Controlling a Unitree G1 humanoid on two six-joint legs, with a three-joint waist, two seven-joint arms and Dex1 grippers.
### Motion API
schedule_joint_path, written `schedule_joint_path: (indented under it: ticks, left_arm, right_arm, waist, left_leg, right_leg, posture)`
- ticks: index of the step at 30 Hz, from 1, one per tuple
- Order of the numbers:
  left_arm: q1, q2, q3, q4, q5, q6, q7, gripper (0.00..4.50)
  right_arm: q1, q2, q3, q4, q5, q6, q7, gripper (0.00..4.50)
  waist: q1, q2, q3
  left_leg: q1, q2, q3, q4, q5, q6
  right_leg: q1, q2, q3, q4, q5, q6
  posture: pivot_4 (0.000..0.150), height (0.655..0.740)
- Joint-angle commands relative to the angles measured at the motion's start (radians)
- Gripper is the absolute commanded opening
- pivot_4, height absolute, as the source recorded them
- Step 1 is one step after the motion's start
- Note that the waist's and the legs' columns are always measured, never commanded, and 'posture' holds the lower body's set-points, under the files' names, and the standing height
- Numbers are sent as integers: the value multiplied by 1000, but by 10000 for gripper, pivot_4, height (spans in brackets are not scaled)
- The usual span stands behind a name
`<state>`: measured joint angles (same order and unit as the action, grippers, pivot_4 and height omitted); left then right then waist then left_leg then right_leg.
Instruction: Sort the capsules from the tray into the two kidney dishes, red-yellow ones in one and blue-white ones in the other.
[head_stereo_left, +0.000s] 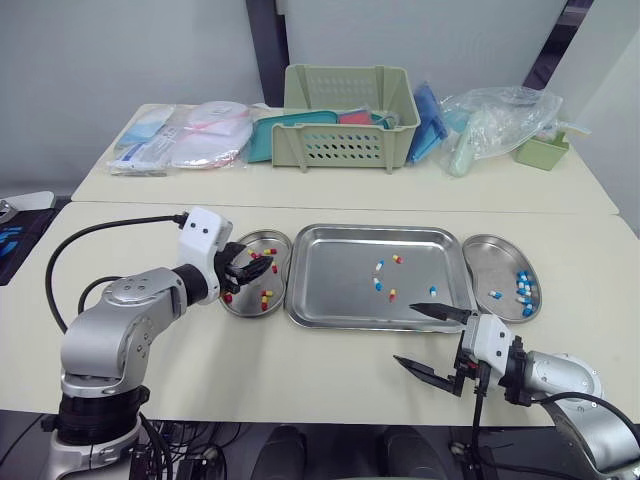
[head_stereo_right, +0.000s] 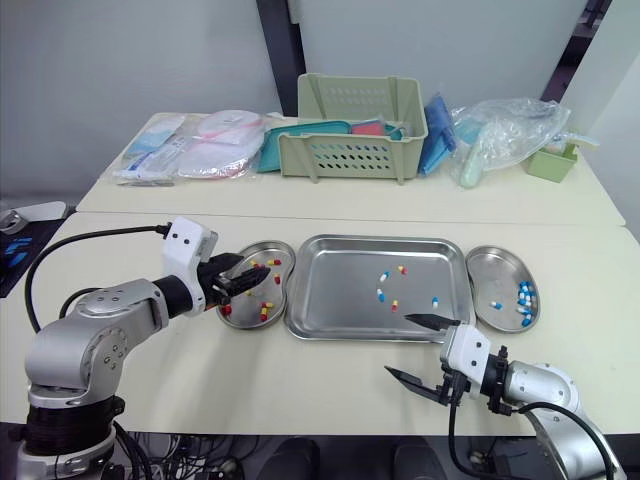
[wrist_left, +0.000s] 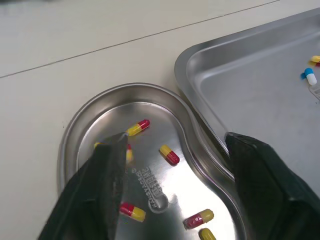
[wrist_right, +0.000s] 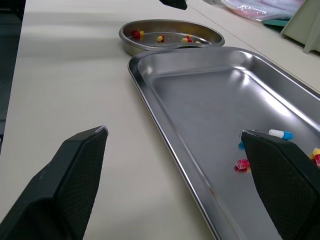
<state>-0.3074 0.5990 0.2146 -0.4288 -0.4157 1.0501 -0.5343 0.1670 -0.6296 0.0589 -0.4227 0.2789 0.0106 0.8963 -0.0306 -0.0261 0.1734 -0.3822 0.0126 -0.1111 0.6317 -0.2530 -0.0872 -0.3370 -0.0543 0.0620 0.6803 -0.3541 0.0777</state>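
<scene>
The left kidney dish (wrist_left: 150, 102) bears an illegible embossed stamp (wrist_left: 148, 181) beneath the released left pincer (wrist_left: 175, 136); the right pincer (head_stereo_left: 406, 333) gapes empty.

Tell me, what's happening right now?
Left gripper open over left dish. Right gripper open at tray's near edge. Few capsules left in tray. Nothing blocking.

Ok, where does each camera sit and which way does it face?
Eye views: on the head, facing forward and down over the table; left gripper and right gripper show.
Left wrist: above the left kidney dish, looking down between its open fingers.
Right wrist: low beside the tray, facing across it toward that dish, between its open fingers.
Shared: both wrist views show the tray and the red-yellow capsules.
</scene>
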Motion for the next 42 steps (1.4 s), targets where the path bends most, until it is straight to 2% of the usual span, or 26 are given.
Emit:
schedule_joint_path:
  ticks: [1, 14, 23, 34, 36, 42]
  left_arm:
    - [5, 22, 60, -36, -24, -5, 7, 40835]
    - [61, 39, 116, 6, -134, -29, -49, 40835]
    - [96, 41, 180, 18, -293, -44, -157, 40835]
    - [161, 56, 247, 61, -396, -108, -237, 40835]
    - [183, 60, 246, 62, -386, -157, -262, 40835]
    - [249, 65, 194, 77, -251, -383, -300, 40835]
  right_arm:
    - [-12, -13, -25, -4, 21, -5, 10, 45000]
    - [-32, -23, -22, -14, 26, 21, 5, 45000]
    - [-31, -24, -20, -38, 25, 47, -9, 45000]
    - [-25, -17, -10, -48, 17, 54, -17, 45000]
    - [-25, -16, -8, -51, 15, 55, -20, 45000]
    - [-19, -18, -10, -55, 12, 51, -28, 45000]
  waist:
    - [0, 0, 0]
    - [0, 0, 0]
    - [-1, 0, 0]
    - [-1, 0, 0]
    - [-1, 0, 0]
    - [0, 0, 0]
  left_leg:
    - [0, 0, 0, 0, 0, 0]
    - [0, 0, 0, 0, 0, 0]
    - [0, 0, 0, 0, 0, 0]
    - [0, 0, 0, 0, 0, 0]
    - [0, 0, 0, 0, 0, 0]
    - [0, 0, 0, -1, 0, 0]
  right_leg:
    - [0, 0, 0, 0, 0, 0]
    - [0, 0, 0, 0, 0, 0]
    - [0, 0, 0, 0, 0, 0]
    - [0, 0, 0, 0, 0, 0]
    - [0, 0, 0, 0, 0, 0]
    - [0, 0, 0, 0, 0, 0]
  posture:
    - [1500, 7400]
    - [1500, 7400]
    - [1500, 7400]
    - [1500, 7400]
    - [1500, 7400]
    - [1500, 7400]
